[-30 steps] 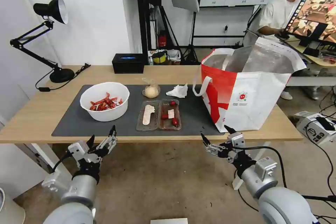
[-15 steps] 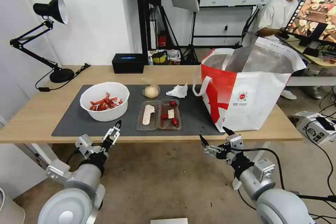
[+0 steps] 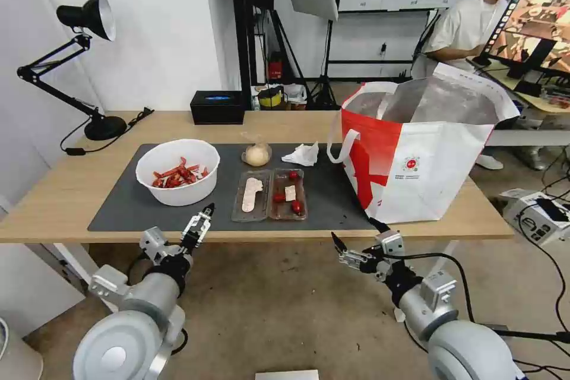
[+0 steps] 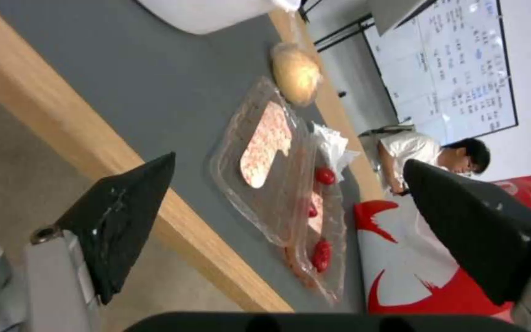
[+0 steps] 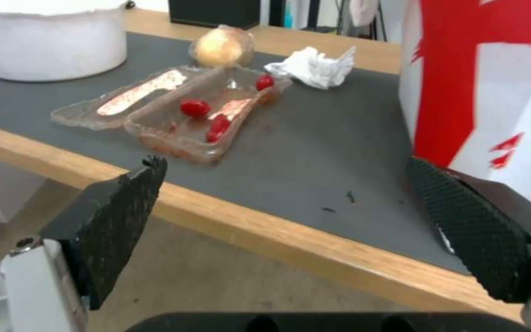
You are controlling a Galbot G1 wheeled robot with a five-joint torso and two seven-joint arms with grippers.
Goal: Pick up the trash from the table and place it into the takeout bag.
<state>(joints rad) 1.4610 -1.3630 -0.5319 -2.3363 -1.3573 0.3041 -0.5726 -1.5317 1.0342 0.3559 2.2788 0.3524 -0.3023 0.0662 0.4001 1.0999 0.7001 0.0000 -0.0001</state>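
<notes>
On top of the long wooden table (image 3: 71,190) lies a big dark mat (image 3: 136,208), and all the trash sits on that mat, so nothing has been picked up yet. At the right end stands the big red-and-white bag (image 3: 415,160), upright with its shiny mouth wide open, so things can probably just be dropped in from above. At the left end of the mat is the white bowl (image 3: 177,172) with red chili bits inside. Near the middle and close to the front edge is the clear tray (image 3: 270,195), likely the easiest thing to reach. Behind the tray are the crumpled napkin (image 3: 301,155) and the little baggie (image 3: 256,153) with a pale lump in it. Both arms reach up from below, in front of the table. The left gripper (image 3: 199,227) points at the mat's front edge between bowl and tray, its two fingers spread apart and holding nothing. The right gripper (image 3: 359,242) hangs in front of the table edge near the bag's near corner, fingers spread wide too, and holds nothing.
</notes>
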